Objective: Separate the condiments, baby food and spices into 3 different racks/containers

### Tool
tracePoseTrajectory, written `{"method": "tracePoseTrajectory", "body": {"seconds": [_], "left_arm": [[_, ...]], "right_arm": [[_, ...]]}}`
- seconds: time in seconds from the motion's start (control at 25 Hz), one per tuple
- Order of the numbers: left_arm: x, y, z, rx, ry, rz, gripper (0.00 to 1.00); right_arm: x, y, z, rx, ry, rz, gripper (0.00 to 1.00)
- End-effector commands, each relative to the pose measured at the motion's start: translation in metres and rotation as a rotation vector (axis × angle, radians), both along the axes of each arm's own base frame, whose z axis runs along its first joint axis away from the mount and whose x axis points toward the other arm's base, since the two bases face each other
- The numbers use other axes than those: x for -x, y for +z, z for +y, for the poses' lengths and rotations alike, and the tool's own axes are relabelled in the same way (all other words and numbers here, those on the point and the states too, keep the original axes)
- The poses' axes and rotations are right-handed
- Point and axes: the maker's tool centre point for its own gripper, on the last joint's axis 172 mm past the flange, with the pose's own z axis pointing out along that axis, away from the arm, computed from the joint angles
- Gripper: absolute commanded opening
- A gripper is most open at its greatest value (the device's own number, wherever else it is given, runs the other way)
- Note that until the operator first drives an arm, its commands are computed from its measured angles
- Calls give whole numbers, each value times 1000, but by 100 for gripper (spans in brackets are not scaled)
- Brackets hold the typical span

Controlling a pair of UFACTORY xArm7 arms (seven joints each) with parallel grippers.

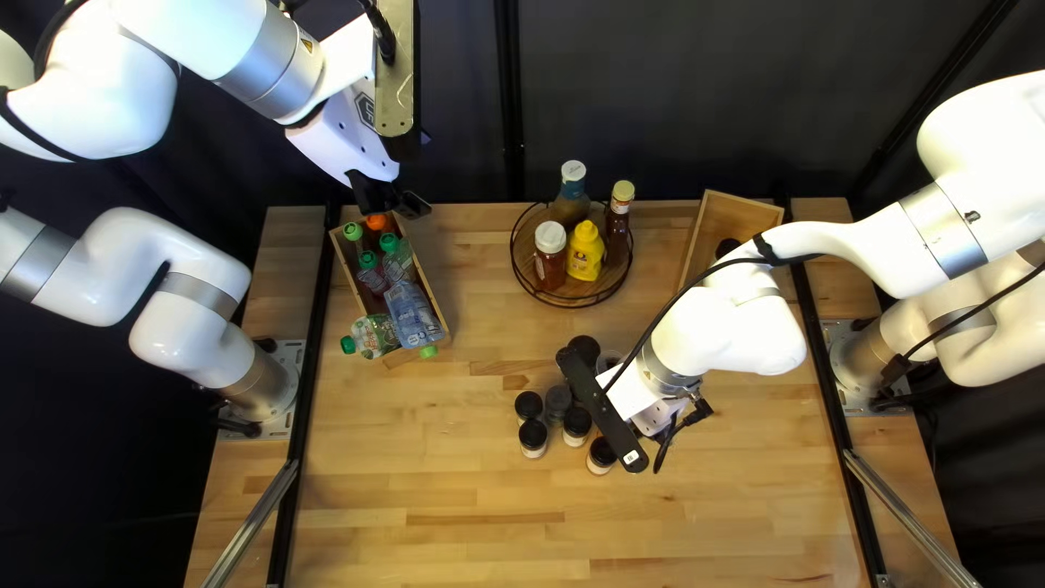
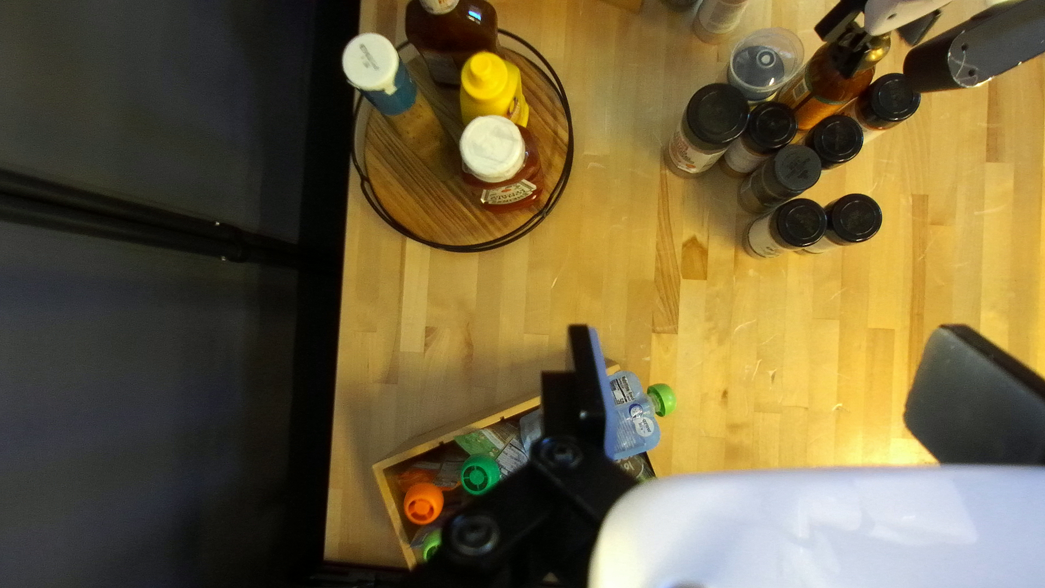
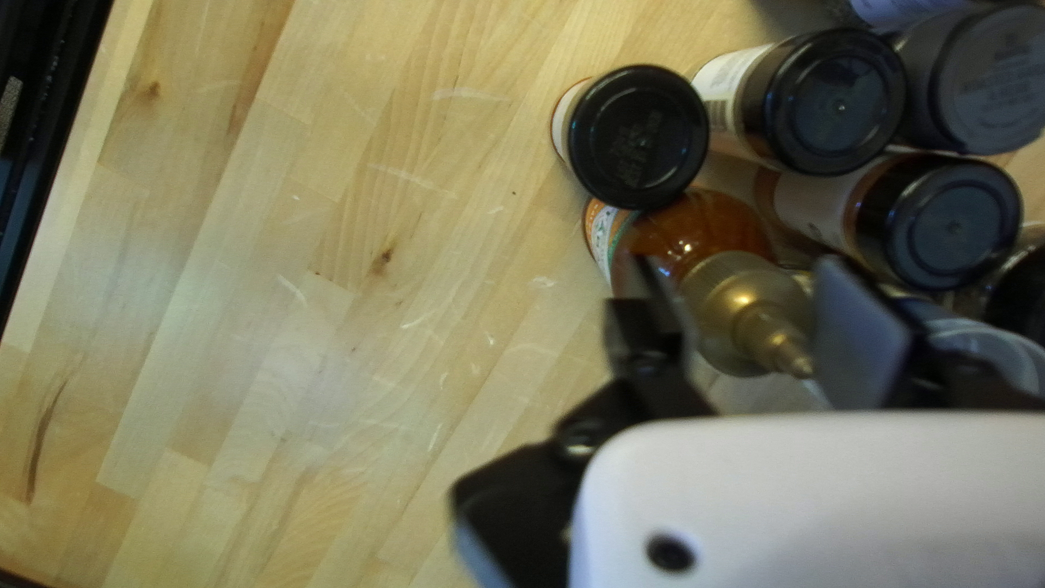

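Observation:
In the top left view my left gripper (image 1: pixel 392 203) hangs above the wooden box (image 1: pixel 341 261) of baby food pouches (image 1: pixel 412 314); its own view shows this gripper (image 2: pixel 773 387) open, nothing between the fingers. My right gripper (image 1: pixel 660 416) is low over the black-lidded spice jars (image 1: pixel 532 438), tips hidden from above. The right wrist view has this gripper (image 3: pixel 751 316) open around the metallic cap of an orange sauce bottle (image 3: pixel 697 231), which stands among jars (image 3: pixel 637 136). A round wire-rimmed rack (image 1: pixel 525 281) holds ketchup (image 1: pixel 551 259), mustard (image 1: pixel 586 253) and other bottles.
At the table's far right sits another wooden box (image 1: pixel 708 234) with a dark round thing in it, partly hidden behind my right arm. A clear-lidded container (image 2: pixel 764 63) stands beside the jars. One green-capped pouch (image 1: pixel 373 335) sticks out over the pouch box's side.

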Motion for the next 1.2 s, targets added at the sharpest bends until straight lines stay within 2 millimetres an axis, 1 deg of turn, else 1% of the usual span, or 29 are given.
{"method": "tracePoseTrajectory", "body": {"seconds": [0.04, 0.08, 0.12, 0.16, 0.24, 0.36, 0.4, 0.44, 0.48, 0.52, 0.56, 0.64, 0.72, 0.76, 0.8, 0.88, 0.96, 1.08, 1.12, 1.16, 1.2], "left_arm": [[0, 0, 0, 0, 0, 0, 100], [0, 0, 0, 0, 0, 0, 100], [0, 0, 0, 0, 0, 0, 100], [0, 0, 0, 0, 0, 0, 100], [0, 0, 0, 0, 0, 0, 100], [0, 0, 0, 0, 0, 0, 100], [0, 0, 0, 0, 0, 0, 100], [0, 0, 0, 0, 0, 0, 100], [0, 0, 0, 0, 0, 0, 100], [0, 0, 0, 0, 0, 0, 100], [0, 0, 0, 0, 0, 0, 100], [0, 0, 0, 0, 0, 0, 100], [0, 0, 0, 0, 0, 0, 100], [0, 0, 0, 0, 0, 0, 100], [0, 0, 0, 0, 0, 0, 100], [0, 0, 0, 0, 0, 0, 100], [0, 0, 0, 0, 0, 0, 100], [0, 0, 0, 0, 0, 0, 100], [0, 0, 0, 0, 0, 0, 100], [0, 0, 0, 0, 0, 0, 100], [0, 0, 0, 0, 0, 0, 100]], "right_arm": [[20, 44, -5, -14, 2, -24, 0], [23, 54, -7, -16, 0, -30, 0], [28, 68, -12, -14, -1, -34, 0], [30, 76, -15, -12, -3, -36, 0], [39, 106, -28, -9, -11, -47, 0], [44, 136, -42, -4, -21, -61, 0], [45, 151, -51, 2, -25, -67, 0], [44, 161, -58, 7, -29, -70, 0], [44, 164, -61, 10, -32, -72, 0], [42, 173, -76, 19, -40, -73, 0], [41, 176, -84, 23, -45, -74, 0], [41, 176, -110, 34, -64, -73, 0], [38, 170, -132, 39, -81, -69, 0], [37, 167, -139, 42, -87, -67, 0], [36, 158, -153, 47, -99, -64, 0], [33, 142, -172, 53, -117, -55, 0], [30, 131, -184, 59, -130, -48, 0], [19, 105, -210, 86, -162, -27, 0], [16, 99, -218, 94, -171, -21, 0], [14, 96, -221, 98, -176, -18, 0], [10, 88, -230, 109, -187, -9, 0]]}}
